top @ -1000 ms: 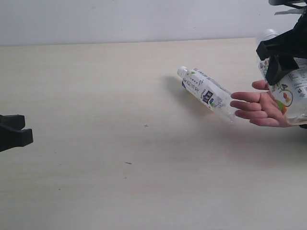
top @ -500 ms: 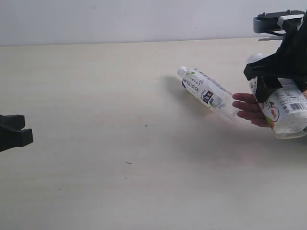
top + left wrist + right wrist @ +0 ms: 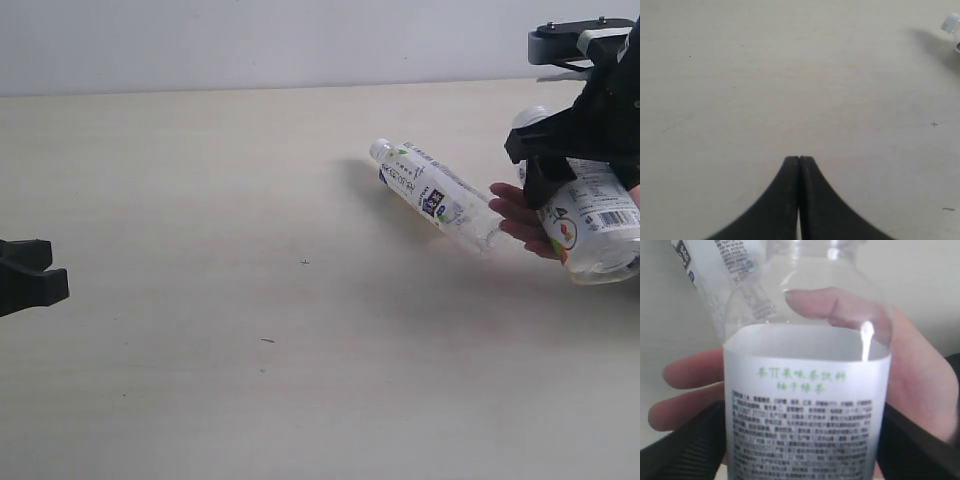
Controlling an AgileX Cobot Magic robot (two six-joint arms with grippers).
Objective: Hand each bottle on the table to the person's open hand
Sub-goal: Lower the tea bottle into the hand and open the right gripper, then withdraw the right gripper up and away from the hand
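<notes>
White-label bottle (image 3: 595,230) is between the opening fingers of the right gripper (image 3: 560,160), resting in the person's hand (image 3: 522,222). It is already in the palm and being let go. Left gripper (image 3: 799,165) is pinched closed, idle; another bottle (image 3: 432,192) is lying on the table (image 3: 200,380).

The left gripper (image 3: 52,268) sits low at the left edge of the frame, pointing toward the middle. Its black fingers (image 3: 785,200) are pressed together tip to tip with nothing between them. The right gripper (image 3: 545,165) hangs at the upper right, its arm coming in from the top right corner, fingers (image 3: 685,450) opening on opposite sides of a tilted white-labelled bottle (image 3: 595,225).
</notes>
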